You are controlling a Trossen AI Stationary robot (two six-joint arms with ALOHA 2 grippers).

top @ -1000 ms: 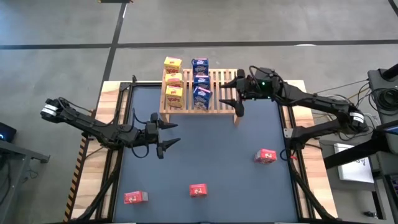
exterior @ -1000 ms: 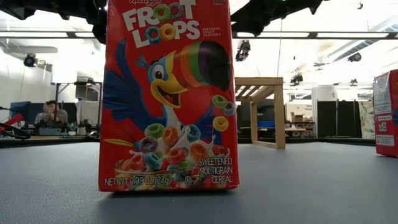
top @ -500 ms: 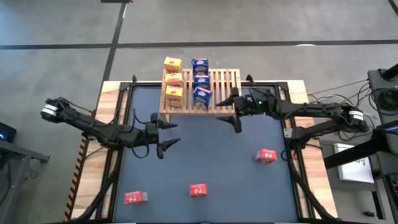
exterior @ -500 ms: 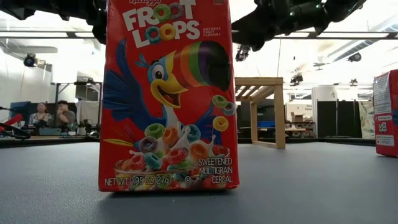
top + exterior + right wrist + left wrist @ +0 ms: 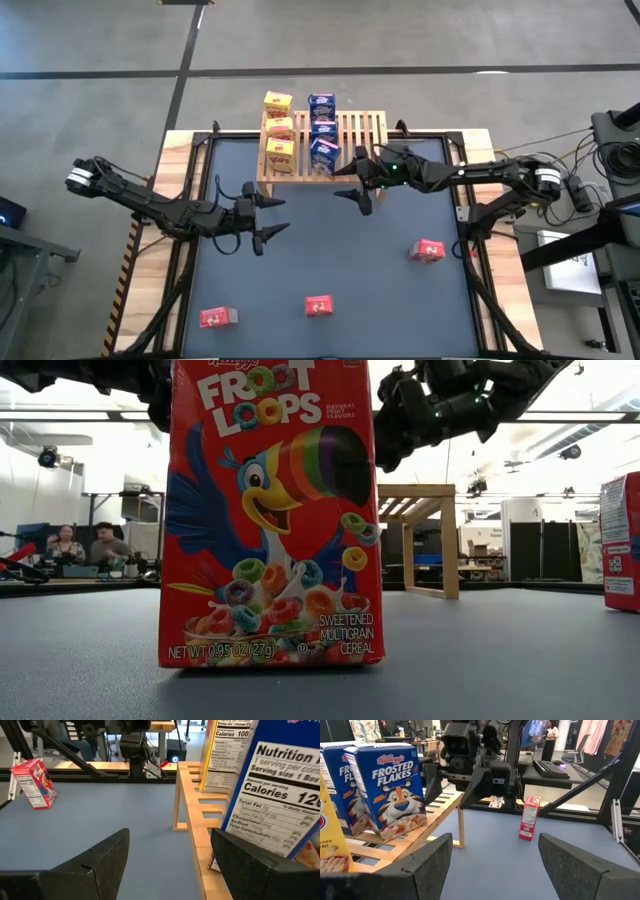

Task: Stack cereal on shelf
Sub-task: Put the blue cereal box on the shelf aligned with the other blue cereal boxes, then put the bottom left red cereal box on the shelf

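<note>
The wooden shelf point(image 5: 350, 140) stands at the table's far edge on its short legs. Three yellow cereal boxes point(image 5: 280, 128) and three blue ones point(image 5: 323, 130) stand on its slats in two rows. Three red boxes rest on the mat: one at the right point(image 5: 427, 251), two near the front edge point(image 5: 318, 306) point(image 5: 218, 317). The middle one fills the low view point(image 5: 270, 510). My right gripper point(image 5: 351, 186) hangs open just in front of the shelf, beside the nearest blue box point(image 5: 272, 795). My left gripper point(image 5: 273, 216) is open over the mat's left half.
Black frame rails point(image 5: 188, 250) run along both sides of the dark mat. Open mat lies between the shelf and the red boxes. The shelf's right slats point(image 5: 368, 130) are bare. People sit at desks in the room beyond point(image 5: 85, 545).
My right gripper has come down from over the shelf's right end and gone toward the table's left edge, a little nearer the front. It now hangs before the shelf's middle. The boxes and my left arm have kept still.
</note>
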